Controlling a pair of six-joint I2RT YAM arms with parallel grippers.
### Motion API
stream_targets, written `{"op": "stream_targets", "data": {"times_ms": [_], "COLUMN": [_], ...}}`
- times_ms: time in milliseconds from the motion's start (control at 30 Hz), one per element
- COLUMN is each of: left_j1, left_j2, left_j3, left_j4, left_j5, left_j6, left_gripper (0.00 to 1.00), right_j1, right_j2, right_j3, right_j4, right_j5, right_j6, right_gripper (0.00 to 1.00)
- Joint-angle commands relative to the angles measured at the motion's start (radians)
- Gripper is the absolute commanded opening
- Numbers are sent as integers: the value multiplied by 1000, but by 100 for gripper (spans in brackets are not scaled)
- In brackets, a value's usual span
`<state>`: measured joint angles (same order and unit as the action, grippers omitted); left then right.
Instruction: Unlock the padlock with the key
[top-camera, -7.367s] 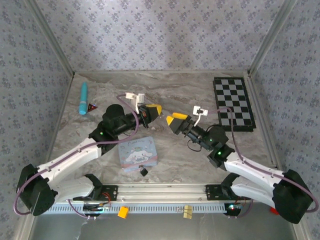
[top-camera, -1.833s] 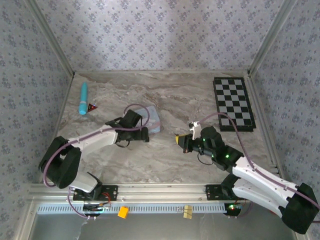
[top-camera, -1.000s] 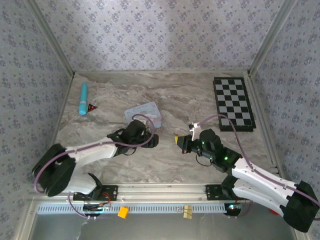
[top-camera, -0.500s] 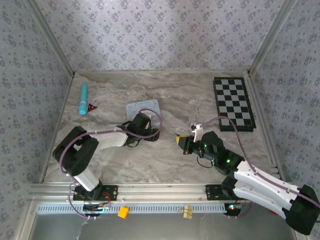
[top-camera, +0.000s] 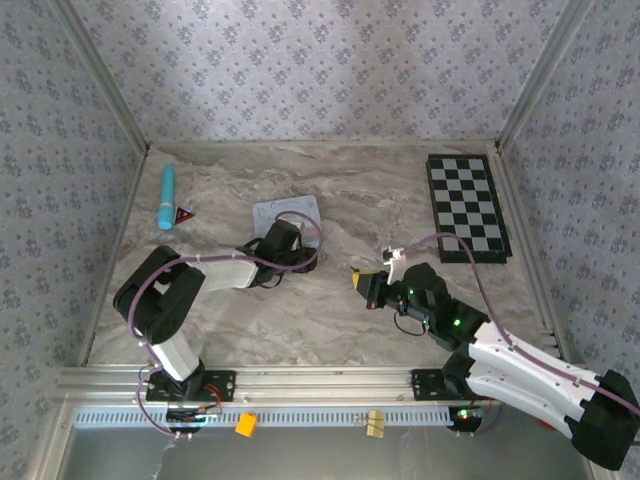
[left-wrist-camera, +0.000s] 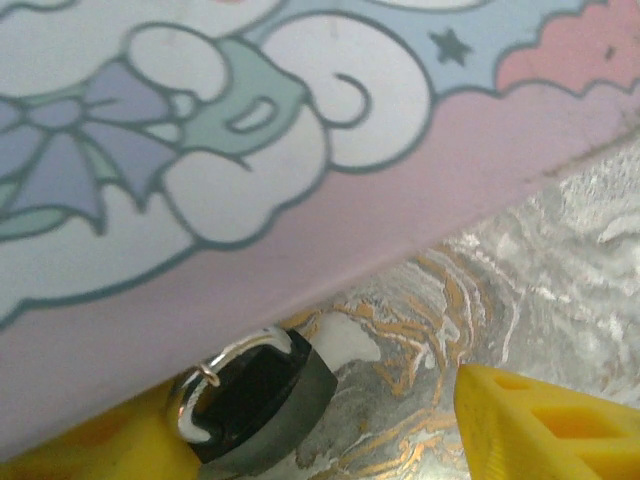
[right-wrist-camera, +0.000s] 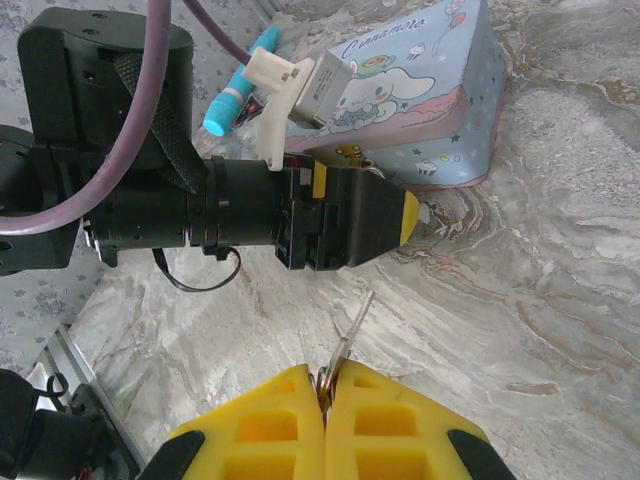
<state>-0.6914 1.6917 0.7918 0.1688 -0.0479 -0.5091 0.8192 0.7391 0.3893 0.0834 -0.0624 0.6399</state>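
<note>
Padlock (left-wrist-camera: 255, 400) between left pincer's (left-wrist-camera: 315, 440) parted fingers, low right pincer (right-wrist-camera: 325, 385) clamped on key (right-wrist-camera: 350, 325)

Smooth black padlock (left-wrist-camera: 265, 400), polished marble-look table (left-wrist-camera: 560, 260)

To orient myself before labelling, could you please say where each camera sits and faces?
Top external: above and behind the robot, looking down on the table; left arm and right arm show.
Left wrist: on the left gripper, facing the padlock beside the tin; its yellow fingertips show.
Right wrist: behind the right gripper, shut on the key, facing the left gripper and tin.
Shared: both wrist views show the tin.
</note>
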Motion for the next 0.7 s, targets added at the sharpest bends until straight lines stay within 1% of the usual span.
{"op": "stream_targets", "data": {"times_ms": [0, 133, 233, 500, 667], "left_j1": [6, 19, 35, 60, 83], "left_j2": [12, 31, 56, 67, 78], "left_j3": [-61, -139, -165, -181, -187], "left_j4": [157, 315, 379, 416, 439], "left_j5": [26, 29, 32, 9, 4], "left_j6": [-98, -180, -212, -214, -222], "left_gripper": [65, 63, 60, 51, 41], "right_j1": [9, 10, 12, 15, 18], "right_j2": [-14, -14, -15, -10, -7], "right_j3": [-5, -4, -1, -5, 3], "right_j4": [-2, -2, -4, -4, -13], "right_j5": [21, 19, 16, 29, 29], "right_j6": [17, 18, 18, 21, 20], "right_gripper": [0, 0, 0, 0, 0]}}
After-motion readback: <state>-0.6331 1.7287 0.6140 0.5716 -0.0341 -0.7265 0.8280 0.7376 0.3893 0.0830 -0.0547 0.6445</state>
